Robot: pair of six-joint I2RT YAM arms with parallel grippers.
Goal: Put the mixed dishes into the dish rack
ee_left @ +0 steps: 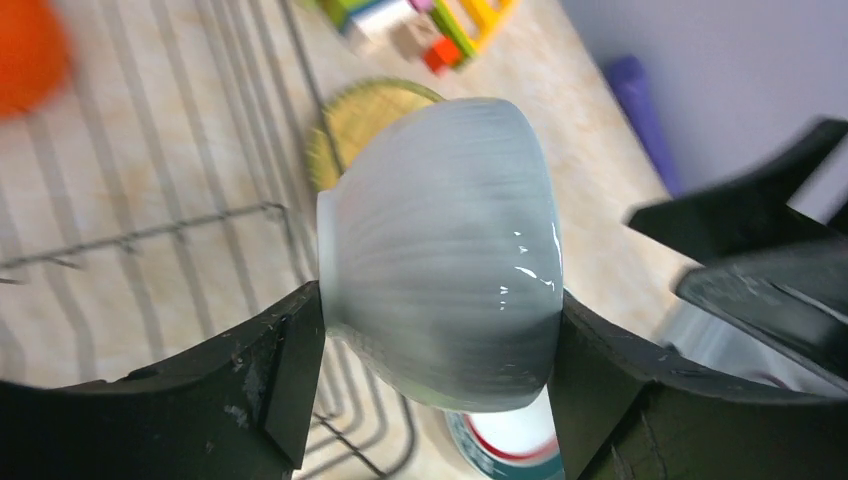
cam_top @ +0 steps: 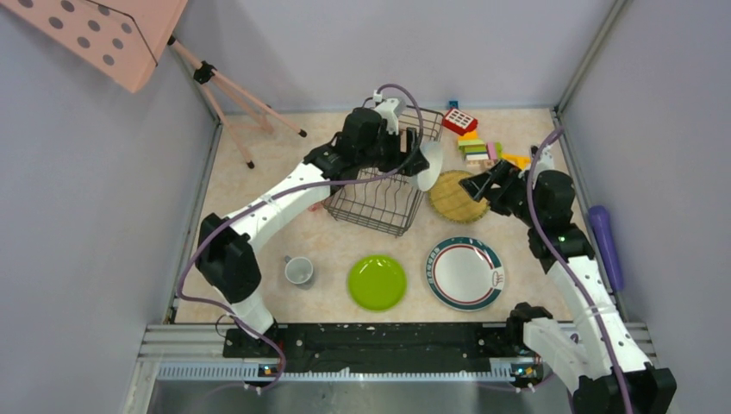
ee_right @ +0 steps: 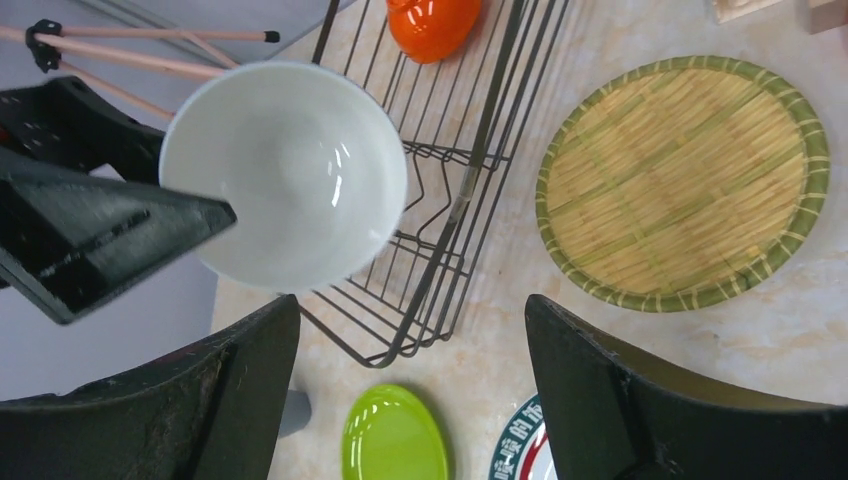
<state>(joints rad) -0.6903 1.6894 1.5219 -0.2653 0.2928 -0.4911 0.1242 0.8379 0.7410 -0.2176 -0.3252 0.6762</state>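
Note:
My left gripper (ee_left: 435, 340) is shut on a whitish bowl (ee_left: 440, 240), one finger on each side of it, and holds it in the air at the right edge of the dish rack (cam_top: 379, 203). An orange bowl (ee_right: 432, 22) lies inside the rack. My right gripper (ee_right: 410, 350) is open and empty, just right of the whitish bowl (ee_right: 285, 170), above the table beside the straw mat (ee_right: 680, 180). On the table in front of the rack lie the lime-green plate (cam_top: 377, 282), the white plate (cam_top: 465, 273) with its dark rim, and a small cup (cam_top: 299, 271).
Colourful toy blocks (cam_top: 478, 142) lie behind the mat at the back right. A pink tripod stand (cam_top: 233, 95) is at the back left. A purple object (cam_top: 603, 241) lies along the right wall. Grey walls enclose the table on three sides.

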